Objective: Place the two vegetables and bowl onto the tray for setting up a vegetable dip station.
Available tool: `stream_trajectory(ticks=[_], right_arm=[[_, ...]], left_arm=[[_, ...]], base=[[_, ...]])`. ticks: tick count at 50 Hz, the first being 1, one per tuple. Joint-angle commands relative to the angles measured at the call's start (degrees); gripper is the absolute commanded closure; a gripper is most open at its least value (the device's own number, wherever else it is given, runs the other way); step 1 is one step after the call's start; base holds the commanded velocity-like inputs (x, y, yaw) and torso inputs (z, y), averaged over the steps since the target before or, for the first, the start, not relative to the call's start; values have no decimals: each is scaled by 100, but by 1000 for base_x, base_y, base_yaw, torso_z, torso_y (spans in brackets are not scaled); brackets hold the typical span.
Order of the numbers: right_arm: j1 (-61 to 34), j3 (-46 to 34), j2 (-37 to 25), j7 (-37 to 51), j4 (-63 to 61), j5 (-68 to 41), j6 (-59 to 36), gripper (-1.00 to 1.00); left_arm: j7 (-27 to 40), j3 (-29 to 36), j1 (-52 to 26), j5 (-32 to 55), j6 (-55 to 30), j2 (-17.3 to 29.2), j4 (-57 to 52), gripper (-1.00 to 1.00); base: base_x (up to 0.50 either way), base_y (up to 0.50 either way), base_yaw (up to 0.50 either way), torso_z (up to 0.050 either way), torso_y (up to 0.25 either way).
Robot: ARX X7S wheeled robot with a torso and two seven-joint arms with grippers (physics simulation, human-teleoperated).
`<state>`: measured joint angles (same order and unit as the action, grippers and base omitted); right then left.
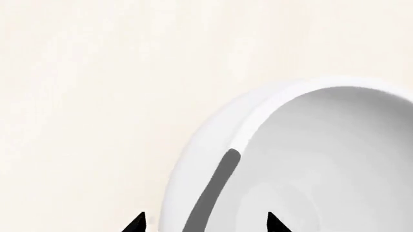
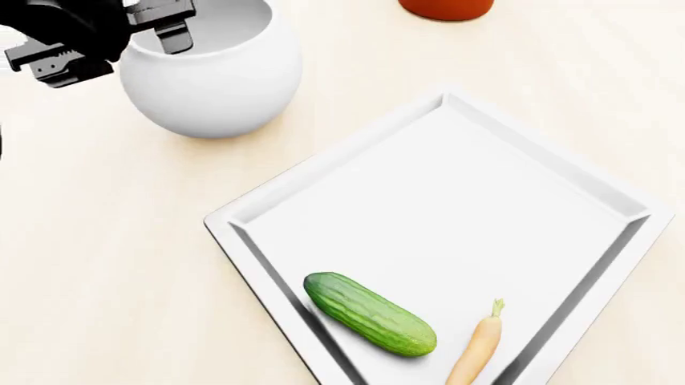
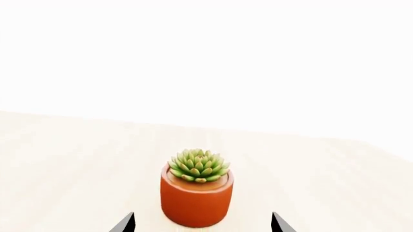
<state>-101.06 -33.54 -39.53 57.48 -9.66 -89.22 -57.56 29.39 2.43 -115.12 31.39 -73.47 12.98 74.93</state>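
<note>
My left end effector (image 2: 107, 44) hangs at the left rim of the bowl (image 2: 214, 80), its fingers spread, one tip outside the wall and the other over the mouth. In the left wrist view both tips straddle the thick rim, so I judge the jaws wide open and gripping nothing yet. The bowl stands on the bare surface (image 2: 96, 265), off the tray (image 2: 450, 200) and apart from its nearest corner; this is the one piece left to move.

To the right of that end effector and nearer to my body, the tray lies turned at an angle. The cucumber (image 2: 370, 314) lies inside it near the near edge, and the carrot (image 2: 476, 350) lies just beside the cucumber, stem end pointing away from me. Both vegetables look placed, so I count two of the three items done.

My right end effector (image 3: 201, 224) does not show in the head view. Its own camera shows two tips spread apart with nothing between them, facing a potted succulent (image 3: 197, 191) just ahead, which is no part of the job.
</note>
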Motion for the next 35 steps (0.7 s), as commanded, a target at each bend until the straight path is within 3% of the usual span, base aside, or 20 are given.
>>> stream_trajectory(ticks=[1,21,35], right_arm=[[-53,-7,12,16,2,-23,-15,-100],[-84,-5,5,36,-26,-48,-6,-100],[-73,-1,-26,49,-6,-50,11,-100]], left_arm=[[-464,-1678,92,-2121,-121,-155,3,100],[-494,-2465,83,-2960,2,-153,2,100],[-539,-2558,-330,-3087,-93,-218,3,100]], base=[[0,0,0,0,0],[0,0,0,0,0],[0,0,0,0,0]])
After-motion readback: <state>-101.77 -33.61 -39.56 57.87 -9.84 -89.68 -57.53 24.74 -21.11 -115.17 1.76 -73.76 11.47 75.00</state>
